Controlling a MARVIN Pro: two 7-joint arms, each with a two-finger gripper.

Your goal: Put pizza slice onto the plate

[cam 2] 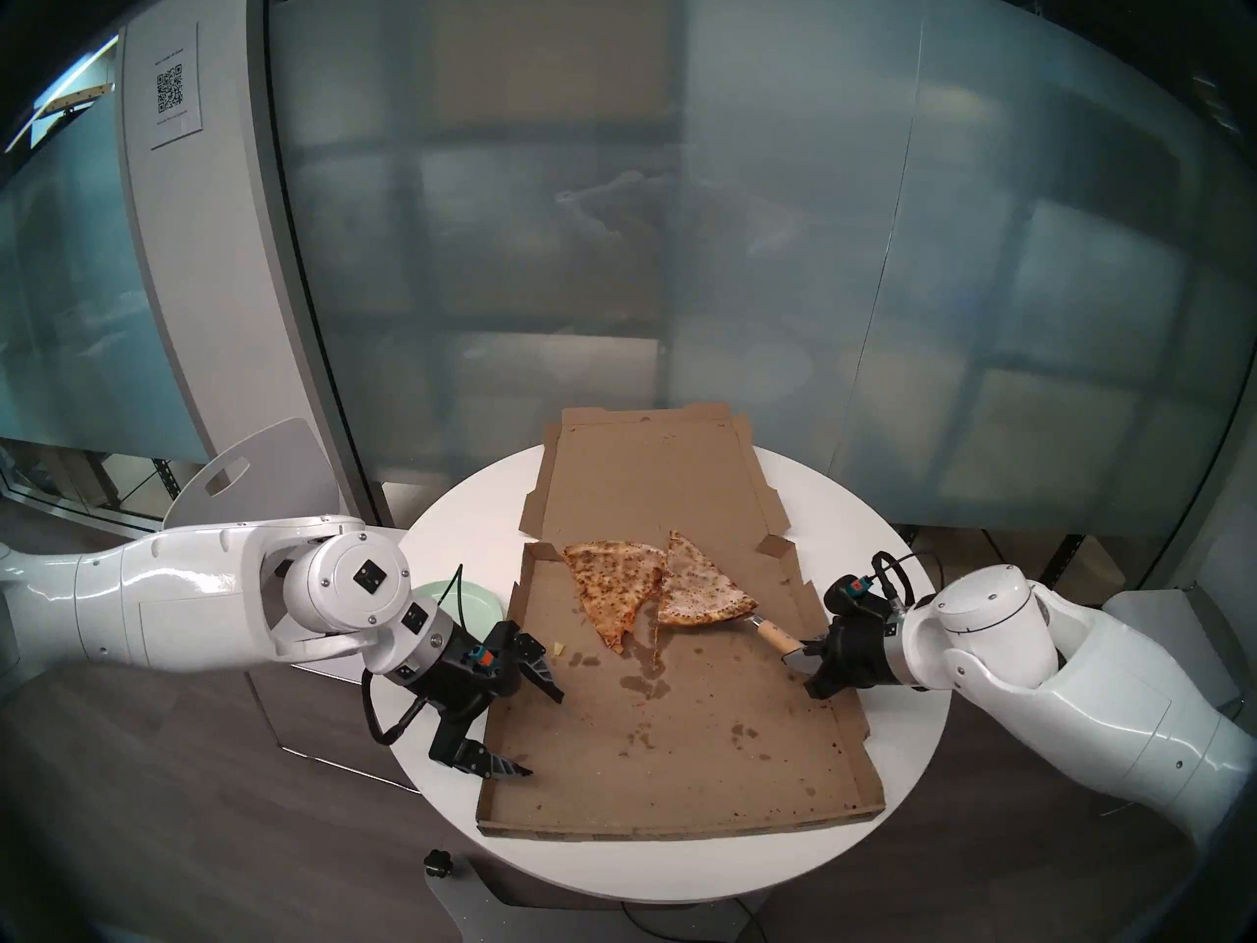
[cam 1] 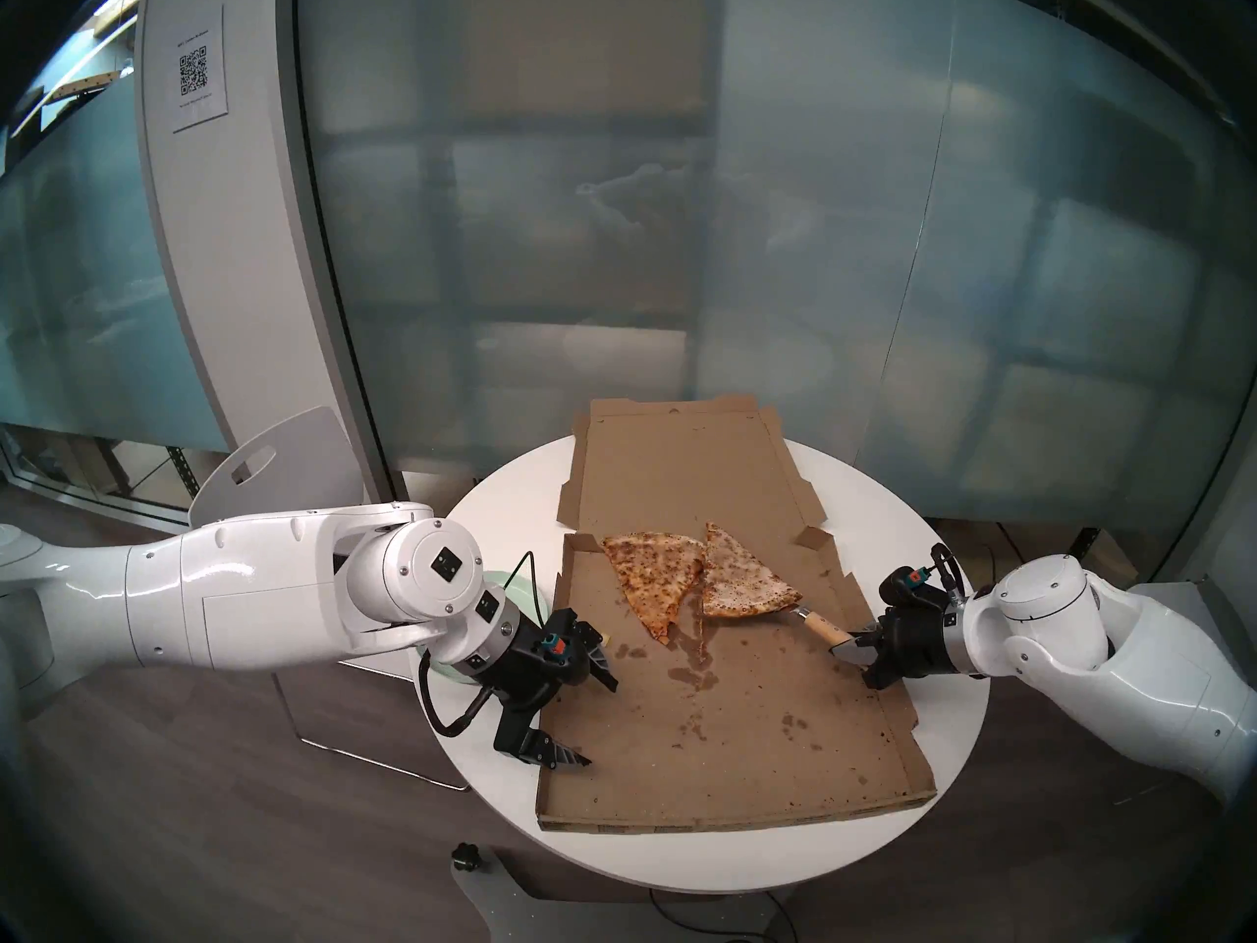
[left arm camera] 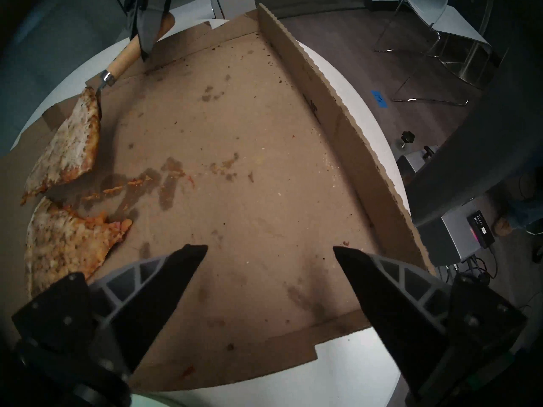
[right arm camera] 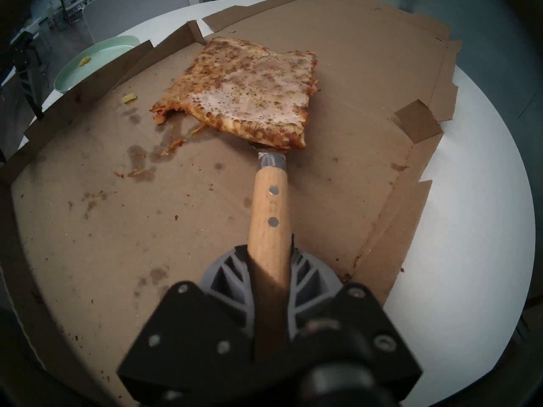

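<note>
The pizza slice (cam 1: 741,581) (cam 2: 700,591) (right arm camera: 258,101) (left arm camera: 70,145), pale and speckled, lies in the open cardboard box (cam 1: 714,737). Its wide end rests on the blade of a wooden-handled spatula (cam 1: 819,627) (right arm camera: 270,209). My right gripper (cam 1: 860,649) (right arm camera: 270,268) is shut on the spatula handle. The mint-green plate (cam 2: 469,598) (right arm camera: 97,57) sits left of the box, partly hidden behind my left arm. My left gripper (cam 1: 598,722) (left arm camera: 269,248) is open and empty over the box's left edge.
A browner slice (cam 1: 653,574) (right arm camera: 211,65) with a ragged tip lies against the pale slice's left side. The box's lid (cam 1: 680,458) lies flat at the back. The round white table (cam 1: 952,751) carries it all. A white chair (cam 1: 272,465) stands behind left.
</note>
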